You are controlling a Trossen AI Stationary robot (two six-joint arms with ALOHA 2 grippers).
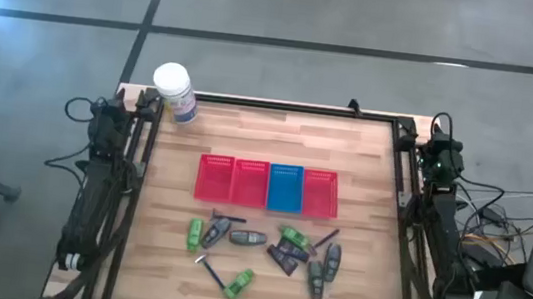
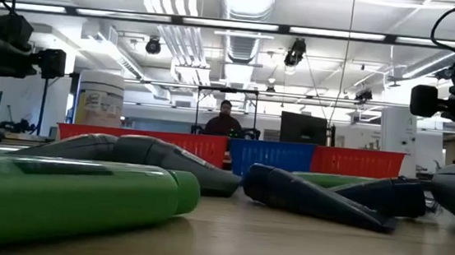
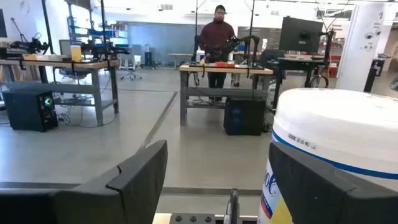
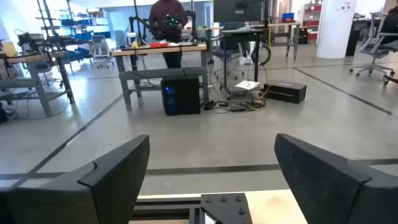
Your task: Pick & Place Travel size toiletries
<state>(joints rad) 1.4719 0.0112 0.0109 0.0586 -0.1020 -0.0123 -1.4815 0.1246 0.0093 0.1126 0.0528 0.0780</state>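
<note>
Table: the wooden table (image 1: 366,161) spreads between both arms, and nothing on it has been sorted yet
Arms: the left arm (image 1: 101,191) is folded back along the table's left edge, the right arm (image 1: 438,230) along the right edge, both well apart from the clutter
Left gripper: the left gripper (image 3: 205,186) waits at the far-left corner, fingers spread wide with nothing between them, looking past the jar into the room
Right gripper: the right gripper (image 4: 208,180) waits at the far-right corner, fingers also spread and empty
Baskets: four mesh baskets (image 1: 267,186) sit in a row mid-table, three red and one blue, and from above all look empty
Jar: the large white jar (image 1: 173,91) stands upright at the far-left corner, just beside the left gripper
Toiletries: the travel size toiletries (image 1: 265,252) lie scattered on the near side of the baskets, green bottles, grey bottles, dark tubes and razors, some touching or crossing
Person: a person (image 3: 216,38) stands at a bench far behind the table
Progress: by the look of it this is the very start, every item is left to pick and place, none is held
</note>
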